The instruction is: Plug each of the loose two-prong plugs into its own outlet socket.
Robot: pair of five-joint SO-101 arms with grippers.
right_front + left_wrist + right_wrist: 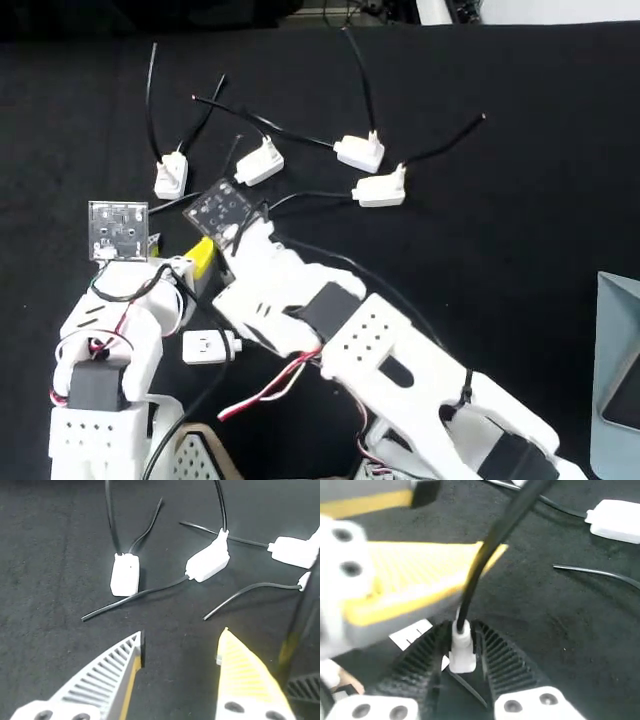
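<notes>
Two arms crowd the near-left corner of the black mat (530,200), where your right gripper (463,632) is clamped on the held plug (462,655), a small white body between black ribbed fingers with its cord rising stiffly out of the jaws. Your left gripper (182,637) hangs wide apart and empty over bare mat. Its yellow finger (420,575) lies just across the front of the right one. Beyond the grippers four plugs already seated in sockets fan out, each joined pair trailing two black cords: the leftmost plug (171,177), the second plug (259,162), the third plug (360,152) and the fourth plug (381,189). A white socket block (208,347), showing two slots, lies on the mat between the two arms, well apart from that fan. Judge the plugs light, hard-shelled and smooth. They are likely to twist in the pads, because the cords look springy enough to lever them. Take each one across the flat sides of its body, never by the cord. The held plug's prongs are hidden, so you cannot tell which way they face. Room is tight where the two grippers nearly meet and the right arm passes just beside the socket block. Open mat lies to the right, and a grey tray (606,330) stands at that edge.
</notes>
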